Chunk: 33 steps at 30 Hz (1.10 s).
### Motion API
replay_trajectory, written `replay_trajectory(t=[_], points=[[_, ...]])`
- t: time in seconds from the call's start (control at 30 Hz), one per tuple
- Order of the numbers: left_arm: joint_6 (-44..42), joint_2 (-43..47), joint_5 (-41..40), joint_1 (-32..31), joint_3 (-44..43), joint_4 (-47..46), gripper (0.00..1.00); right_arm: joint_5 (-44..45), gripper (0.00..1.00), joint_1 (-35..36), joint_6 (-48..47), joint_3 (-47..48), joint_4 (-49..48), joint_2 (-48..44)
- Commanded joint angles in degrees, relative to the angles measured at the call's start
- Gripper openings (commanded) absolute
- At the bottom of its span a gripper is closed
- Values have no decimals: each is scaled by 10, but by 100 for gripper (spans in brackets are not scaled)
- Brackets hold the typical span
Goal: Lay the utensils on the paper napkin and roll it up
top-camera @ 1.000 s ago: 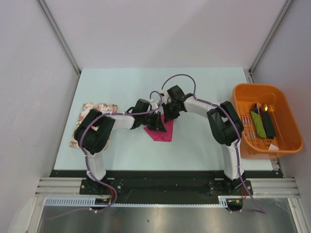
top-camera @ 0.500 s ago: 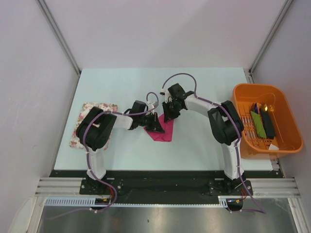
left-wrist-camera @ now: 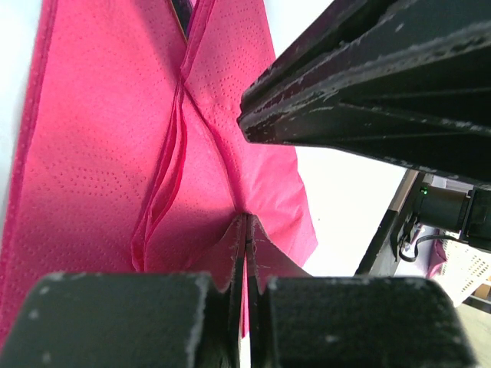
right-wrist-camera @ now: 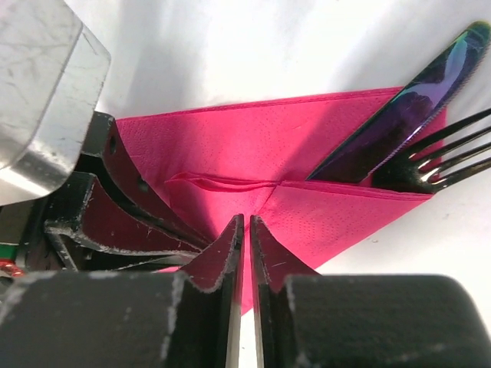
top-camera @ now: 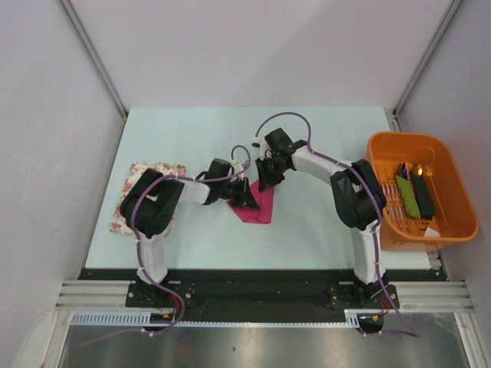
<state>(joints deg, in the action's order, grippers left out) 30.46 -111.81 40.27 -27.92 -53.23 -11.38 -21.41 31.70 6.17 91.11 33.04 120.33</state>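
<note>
While left fingers (left-wrist-camera: pixel 230 261) pinch napkin (left-wrist-camera: pixel 100 153) fold, right fingers (right-wrist-camera: pixel 234 253) near-closed, apparently empty.

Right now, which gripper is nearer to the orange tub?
The right gripper. It sits over the pink napkin at mid-table, on the side toward the orange tub. The left gripper sits beside it, farther from the tub.

The paper napkin (top-camera: pixel 257 207) is plain magenta-pink with a fine dotted emboss. The utensils (right-wrist-camera: pixel 406 130) shine iridescent purple-blue and dark. The worktop (top-camera: pixel 199 138) is pale mint. A tub (top-camera: pixel 453 184) is orange, and the cloth mat (top-camera: pixel 126 195) carries a floral print.
</note>
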Motion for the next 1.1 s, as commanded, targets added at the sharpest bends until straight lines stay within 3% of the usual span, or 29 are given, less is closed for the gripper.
replay_trajectory(t=[0.0, 0.13, 0.23, 0.27, 0.43, 0.47, 0.67, 0.8, 1.07], points=[[-31, -29, -57, -5, 14, 63, 0, 5, 10, 6, -6, -7, -14, 16], [-29, -28, -57, -5, 12, 61, 1, 21, 9, 11, -13, -29, -31, 41], [-25, -10, -47, -4, 10, 57, 13, 24, 6, 12, -19, -44, -33, 56], [-24, 2, -43, -2, 12, 51, 21, 27, 6, 12, -26, -54, -34, 58], [-31, 117, -45, 23, 20, 85, 45, 30, 5, 6, -45, -83, -43, 56], [-31, 130, -48, 42, 28, 96, 58, 30, 4, 6, -48, -86, -45, 55], [-54, 184, -50, 118, 69, 172, 83, 28, 4, 4, -51, -93, -53, 54], [-64, 178, -53, 149, 93, 181, 83, 25, 4, 2, -54, -92, -54, 54], [-21, 68, 27, 126, 80, 45, 70, 21, 3, -1, -53, -87, -53, 58]])
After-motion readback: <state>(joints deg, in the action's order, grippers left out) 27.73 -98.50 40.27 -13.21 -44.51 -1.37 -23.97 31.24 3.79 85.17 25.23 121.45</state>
